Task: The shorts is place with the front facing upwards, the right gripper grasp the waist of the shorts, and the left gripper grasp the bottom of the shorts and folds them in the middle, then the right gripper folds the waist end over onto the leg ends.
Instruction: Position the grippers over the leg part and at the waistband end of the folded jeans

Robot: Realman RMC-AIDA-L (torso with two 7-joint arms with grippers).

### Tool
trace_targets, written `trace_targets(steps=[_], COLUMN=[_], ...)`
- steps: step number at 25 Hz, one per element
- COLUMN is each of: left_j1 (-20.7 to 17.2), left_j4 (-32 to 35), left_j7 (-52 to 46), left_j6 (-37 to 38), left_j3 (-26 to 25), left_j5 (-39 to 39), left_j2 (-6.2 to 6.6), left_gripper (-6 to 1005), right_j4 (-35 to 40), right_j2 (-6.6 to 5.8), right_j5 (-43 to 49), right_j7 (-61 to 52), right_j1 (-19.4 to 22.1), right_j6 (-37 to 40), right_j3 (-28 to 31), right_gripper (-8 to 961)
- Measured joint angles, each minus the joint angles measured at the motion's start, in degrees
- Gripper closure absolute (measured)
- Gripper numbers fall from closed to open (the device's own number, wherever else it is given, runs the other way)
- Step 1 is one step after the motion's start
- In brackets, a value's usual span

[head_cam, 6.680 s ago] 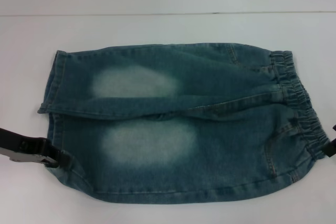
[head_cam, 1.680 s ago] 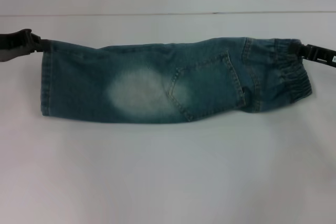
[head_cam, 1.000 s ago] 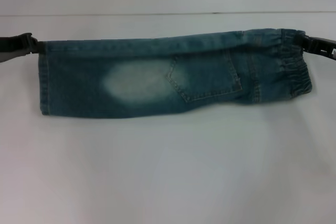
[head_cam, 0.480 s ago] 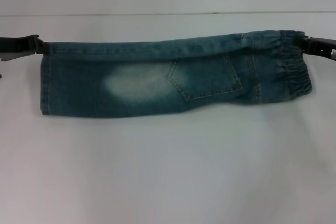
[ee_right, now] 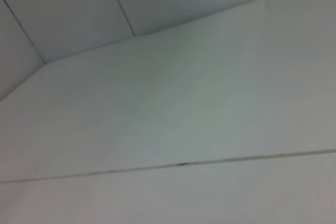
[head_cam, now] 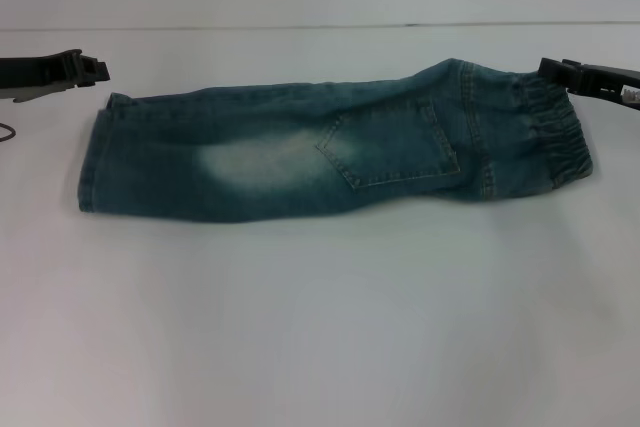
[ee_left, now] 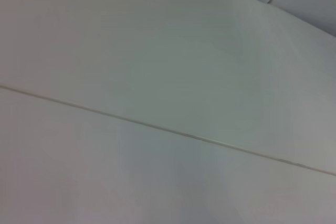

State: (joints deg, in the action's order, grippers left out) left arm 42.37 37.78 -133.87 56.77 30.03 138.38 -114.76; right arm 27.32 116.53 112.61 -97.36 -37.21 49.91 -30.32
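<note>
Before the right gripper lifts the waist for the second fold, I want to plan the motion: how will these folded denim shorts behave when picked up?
The shorts will likely drape limply, since they lie rumpled on the table. The doubled denim probably feels heavy for its size. The gathered waist looks bulky, so it should grip without slipping.

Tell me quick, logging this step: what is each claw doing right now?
Left claw: off the shorts, just past the leg-hem end, holding nothing; open or shut cannot be told.
Right claw: at the waistband's far corner; opening.
</note>
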Motion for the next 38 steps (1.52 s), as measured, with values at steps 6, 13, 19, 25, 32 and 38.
trace_targets(steps=[6,13,19,25,32,38], left_j1=[-0.4,-1.26,-2.49,-4.51,-7.4,-7.92], left_j4=[-0.25,0.09,0.46,2.46,3.59,3.95], left_j7=[1.01,1.33,8.69,16.65,31.52,34.38], left_j6=[-1.79,-1.45,3.18,11.96,30.93,40.96], left_j3=[0.05,0.01,-0.01,-0.03,-0.13,1.99], left_j5=[-0.32,-0.79,-6.15,-10.91,-19.6,-19.77], left_j2=[-0.47,-0.69,-0.81,-1.01,-1.86,-2.06], left_gripper=[793,617,340,153,110,112], right_j4=[0.0,0.01,0.13,0.89,5.83,12.65], right_j2=[-0.09,-0.7,-2.68,-6.31,-10.06,-12.03], right_j5=[0.29,0.29,1.06,1.84,1.59,2.18], right_j7=[-0.96,-2.55,-5.78,-11.9,-19.14,-25.12], right_j1=[-0.15,0.6,0.9,1.58,2.89,3.72], right_j6=[-0.11,-0.06,2.25,11.22,28.39,40.81], right_j3=[-0.56,-0.79,-1.53,-1.66,-0.92,-1.57], right_gripper=[594,295,130,102,107,112])
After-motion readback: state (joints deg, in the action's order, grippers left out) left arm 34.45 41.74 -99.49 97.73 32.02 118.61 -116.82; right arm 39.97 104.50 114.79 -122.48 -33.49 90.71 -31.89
